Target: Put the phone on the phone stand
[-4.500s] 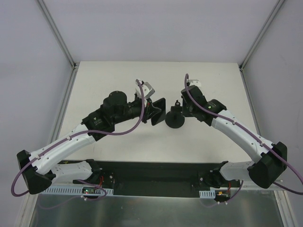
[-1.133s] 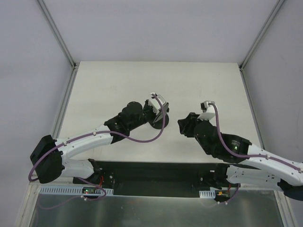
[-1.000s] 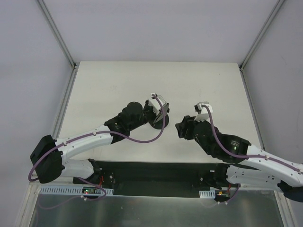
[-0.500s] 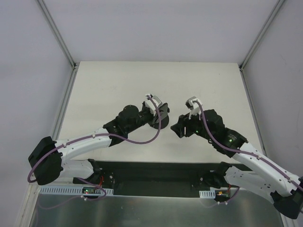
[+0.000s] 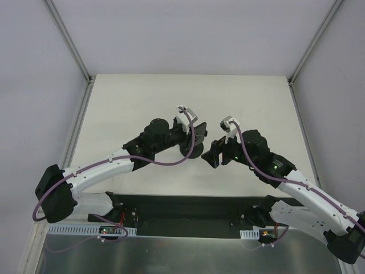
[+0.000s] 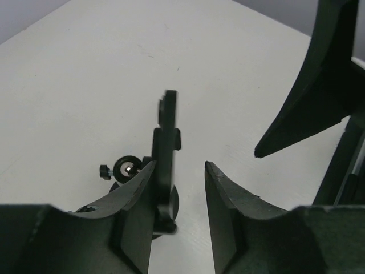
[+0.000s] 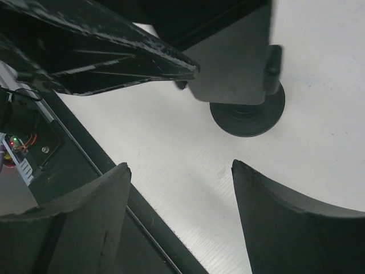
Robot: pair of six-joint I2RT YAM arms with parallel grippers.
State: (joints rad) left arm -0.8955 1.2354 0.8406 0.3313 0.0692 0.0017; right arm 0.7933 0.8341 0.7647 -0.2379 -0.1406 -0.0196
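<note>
Since half a second ago the left gripper [image 6: 180, 165] has let its jaws part, and the right arm has slid in towards the middle of the worktop, closer to the stand. A few seconds back the phone was carried in the left claw, clear of the stand on its left side.

Nearest the front edge of the pale matte worktop [image 5: 142, 97], both white-and-black arms rise from their bases, each trailing a purple cable [image 5: 168, 164]. Further in, the right gripper [image 7: 180, 165] hangs just to the right of the stand, its fingers spread wide with nothing between them.

Beside it, the small all-black phone stand with a round disc base [image 7: 248, 114] sits flat on the worktop. It is about midway between the left and right edges and somewhat nearer the front edge than the far one. The thin flat black phone with a glossy face [image 6: 167, 142] stands upright on edge in its cradle.

The left gripper straddles the phone. One finger lies against or just beside the slab; which of the two cannot be told. A clear gap shows between the slab and the other finger, so the claw is apart and not clamped on it.
</note>
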